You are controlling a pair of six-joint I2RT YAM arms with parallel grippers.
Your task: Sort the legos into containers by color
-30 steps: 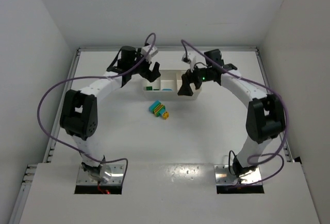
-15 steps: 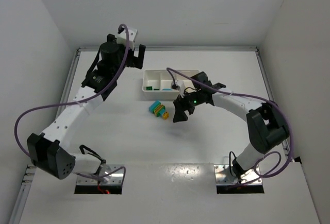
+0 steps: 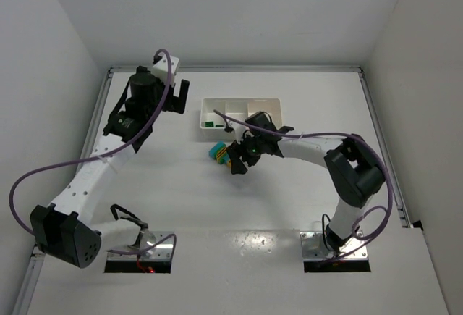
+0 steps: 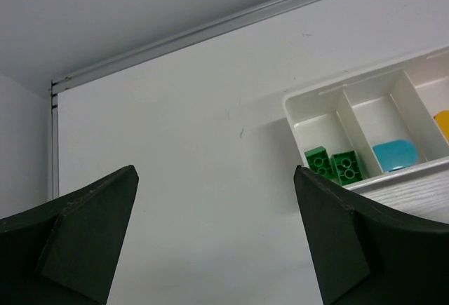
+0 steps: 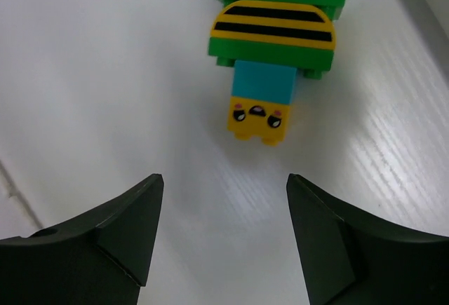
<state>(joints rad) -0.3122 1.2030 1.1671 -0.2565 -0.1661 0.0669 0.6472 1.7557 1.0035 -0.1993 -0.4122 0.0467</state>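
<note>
A clump of legos [image 3: 219,153] lies on the table in front of the white tray [image 3: 240,101]. In the right wrist view the clump [image 5: 275,31] is cyan, green and a striped yellow piece, ending in a small yellow face brick [image 5: 258,117]. My right gripper [image 3: 238,163] is open and empty, with the face brick just ahead of its open jaws [image 5: 224,179]. My left gripper [image 3: 176,96] is open and empty, left of the tray. Its wrist view [image 4: 215,172] shows two green bricks [image 4: 335,165] in the left compartment, a cyan piece [image 4: 396,154] in the middle and a yellow one [image 4: 442,124] at the right.
The tray [image 4: 365,87] stands at the back middle of the table. A metal rail [image 4: 210,31] runs along the back wall. White walls close in the left, right and back sides. The right arm's cable [image 3: 304,135] loops above the table near the tray.
My right gripper has moved from over the tray's right end down and left to the clump. My left arm has swung back and left, away from the tray.
</note>
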